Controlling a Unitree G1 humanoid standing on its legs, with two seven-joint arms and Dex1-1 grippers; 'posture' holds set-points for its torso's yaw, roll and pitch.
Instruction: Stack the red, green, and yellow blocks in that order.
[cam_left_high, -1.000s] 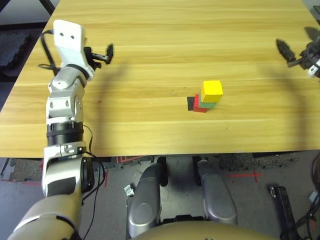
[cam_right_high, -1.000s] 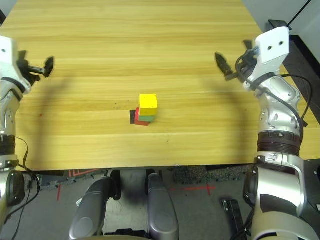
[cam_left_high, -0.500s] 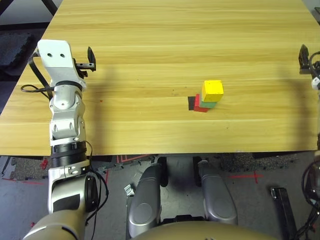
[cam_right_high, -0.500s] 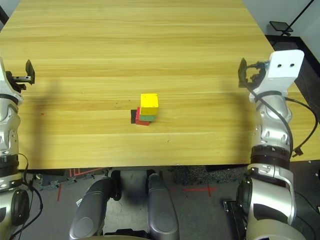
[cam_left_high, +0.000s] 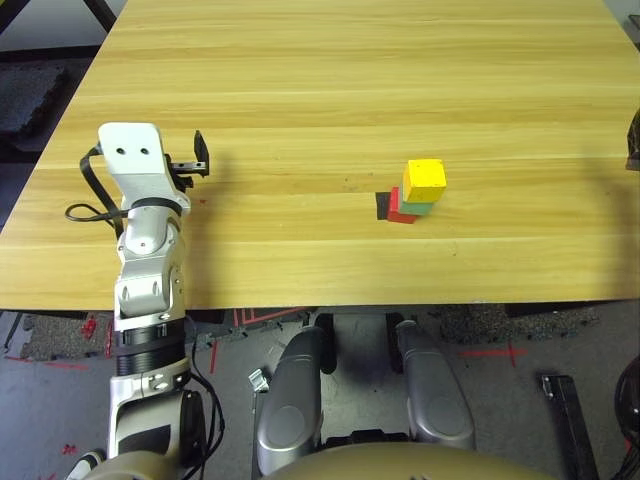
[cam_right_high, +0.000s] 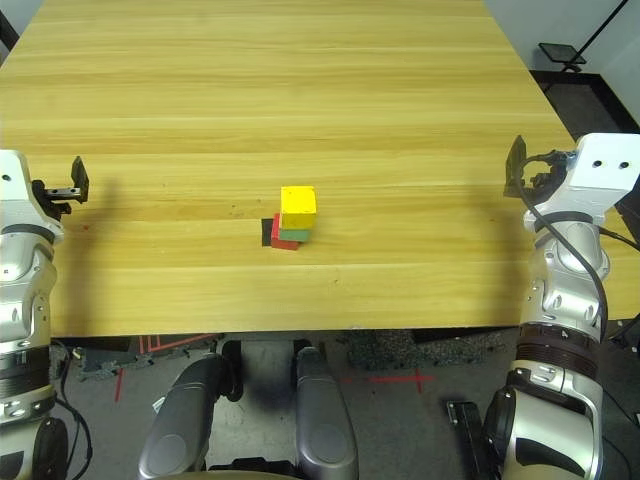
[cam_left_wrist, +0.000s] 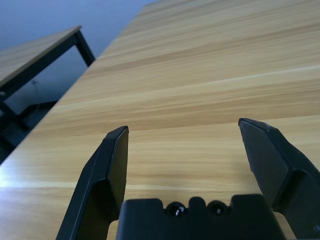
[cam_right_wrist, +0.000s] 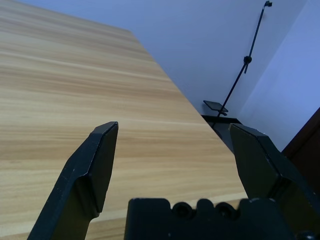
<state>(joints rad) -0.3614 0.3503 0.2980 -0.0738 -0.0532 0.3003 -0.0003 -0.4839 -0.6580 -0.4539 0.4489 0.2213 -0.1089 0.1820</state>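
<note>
So the 3 blocks were in 1 pile: yellow block (cam_right_high: 298, 208) on top, green block (cam_right_high: 294, 236) in the middle, red block (cam_right_high: 284, 243) at the bottom, edges not quite lined up. The pile was well to the right of the left gripper (cam_left_wrist: 183, 125) and well to the left of the right gripper (cam_right_wrist: 175, 125). A flat black patch (cam_right_high: 267, 232) sat just beside the red block, on the side toward the left gripper. Both grippers were spread wide with 0 blocks in them, over the table (cam_right_high: 400, 120), and nothing stood between either one and the pile. Past the table's edge on the right gripper's side was a thin black stand (cam_right_wrist: 241, 75).
</note>
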